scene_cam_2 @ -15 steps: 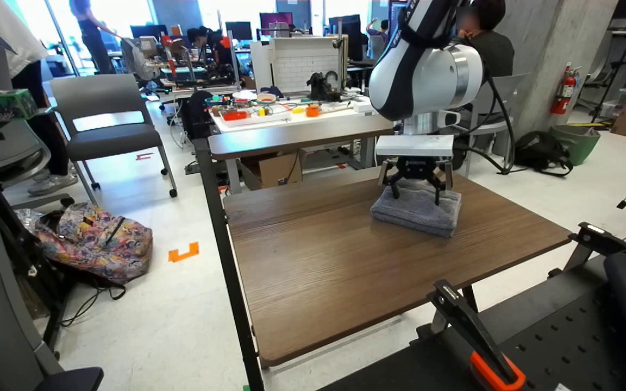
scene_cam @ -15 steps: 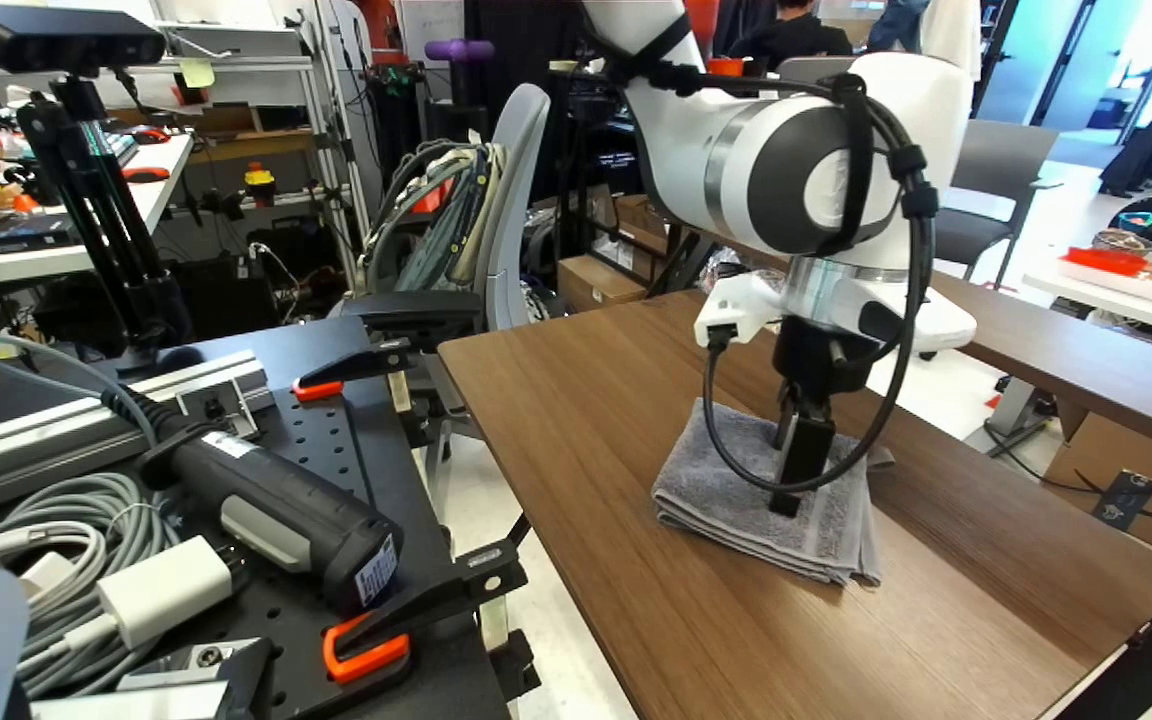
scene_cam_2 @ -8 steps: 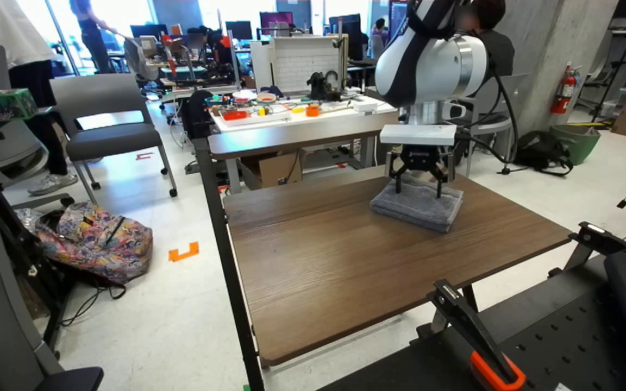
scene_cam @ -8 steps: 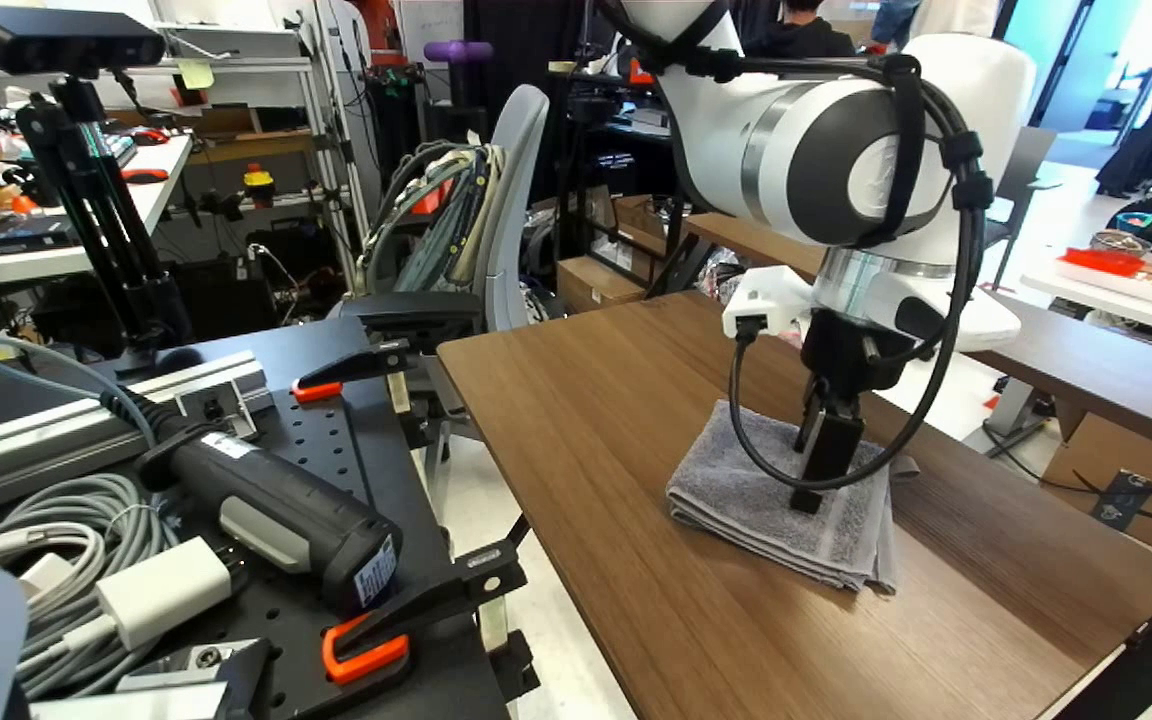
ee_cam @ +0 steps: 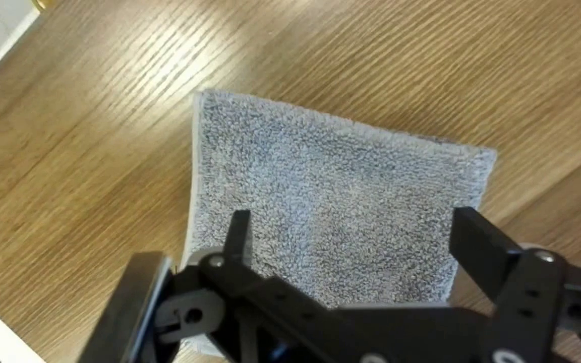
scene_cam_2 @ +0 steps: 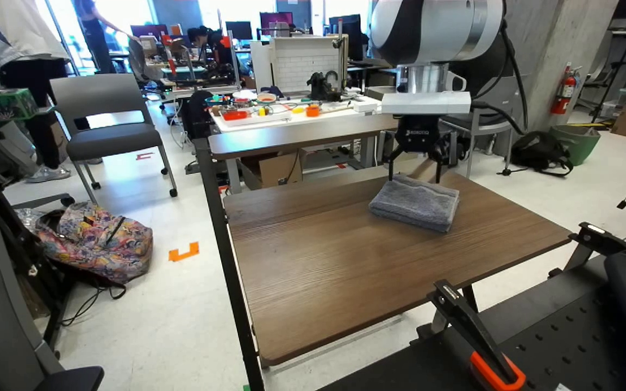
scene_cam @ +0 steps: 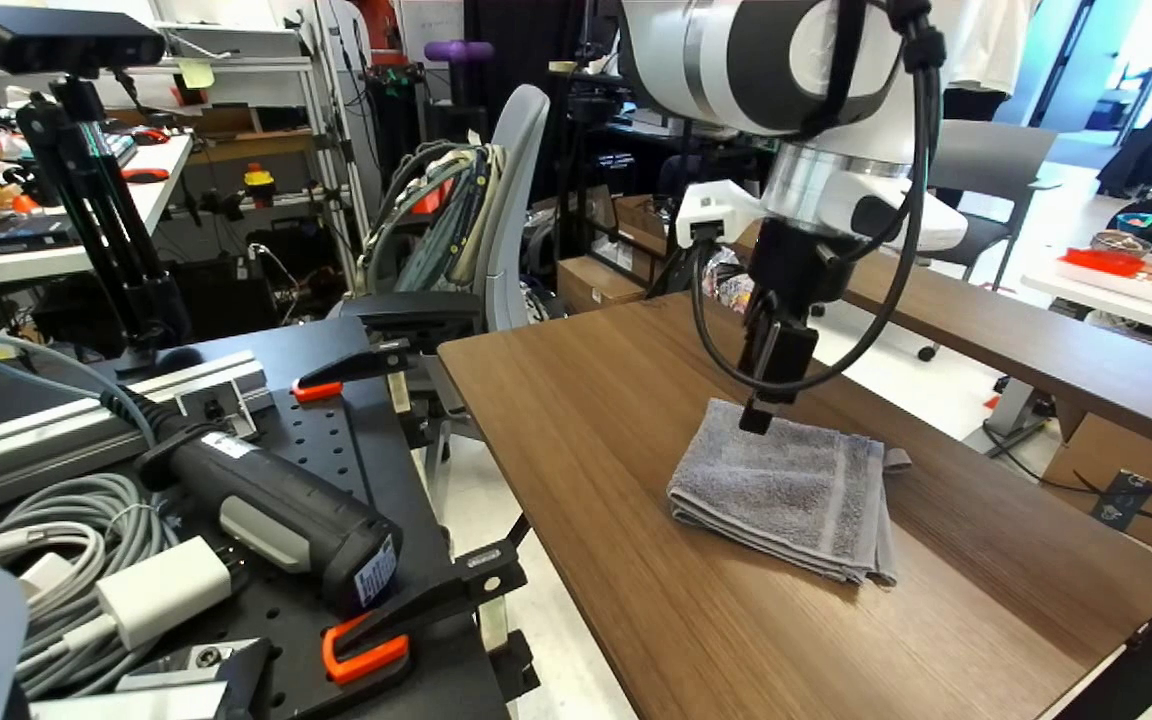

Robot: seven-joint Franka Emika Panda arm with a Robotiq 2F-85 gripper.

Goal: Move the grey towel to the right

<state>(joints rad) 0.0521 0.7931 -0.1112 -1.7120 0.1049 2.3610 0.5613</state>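
wide-spread claw (scene_cam_2: 414, 178) read ROBOTIQ, right of center in an exterior view; grey towel (scene_cam_2: 413, 205) looked folded, kinda fuzzy

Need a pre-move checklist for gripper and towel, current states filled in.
1. Open gripper: ok, the fingers stand wide apart in the wrist view.
2. No grip on the grey towel: ok, it lies on the table unpinched.
3. Whole grey towel inside the table edges: ok in both exterior views.
4. Fold neat: not ok, a small flap pokes out at one side.
5. Cable clear of the fingers: cannot tell, it crosses one in an exterior view.
6. Far enough right: cannot tell, the wanted spot isn't shown.
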